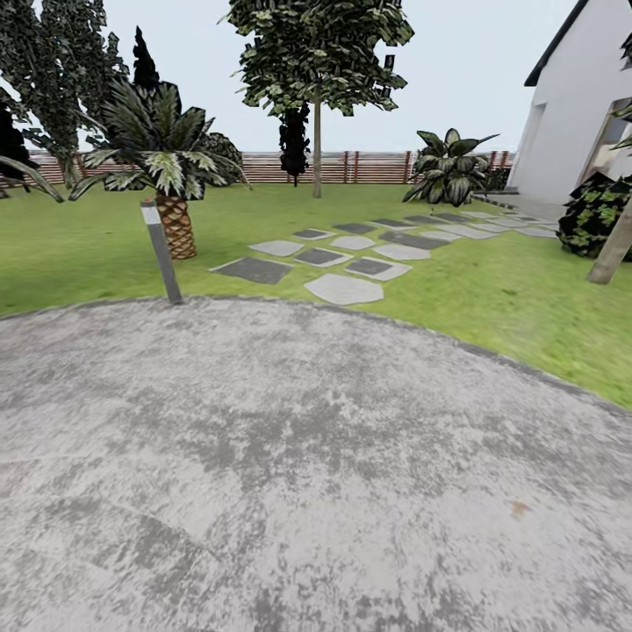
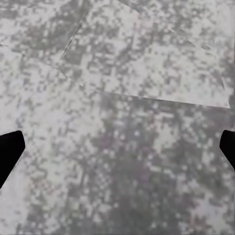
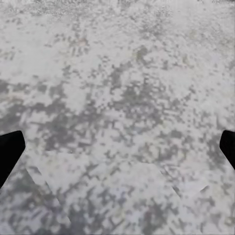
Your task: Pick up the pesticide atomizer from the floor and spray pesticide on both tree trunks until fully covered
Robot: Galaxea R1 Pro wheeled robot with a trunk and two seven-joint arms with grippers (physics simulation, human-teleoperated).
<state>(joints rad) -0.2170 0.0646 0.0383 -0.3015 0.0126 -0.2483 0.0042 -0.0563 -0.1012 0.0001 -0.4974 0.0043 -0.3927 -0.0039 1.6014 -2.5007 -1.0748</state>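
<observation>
The pesticide atomizer is out of view. Across the garden lawn (image 1: 79, 254), one tree (image 1: 317, 53) with dark green jagged foliage stands on a straight pale trunk (image 1: 317, 158) near the fence. A second thick grey-brown trunk (image 1: 612, 250) leans in at the right edge, its crown cut off. In the left wrist view my left gripper (image 2: 117, 152) is open, its dark fingertips (image 2: 10, 154) far apart over speckled concrete. My right gripper (image 3: 117, 152) is likewise open above the patio, with nothing between its fingertips (image 3: 10, 152).
I stand on a speckled concrete patio (image 1: 307, 474). A slanted lamp post (image 1: 162, 254) and a short palm (image 1: 171, 189) sit at its far left rim. Grey stepping stones (image 1: 351, 259) lead toward a white house (image 1: 579, 105). A slat fence (image 1: 369, 167) closes the back.
</observation>
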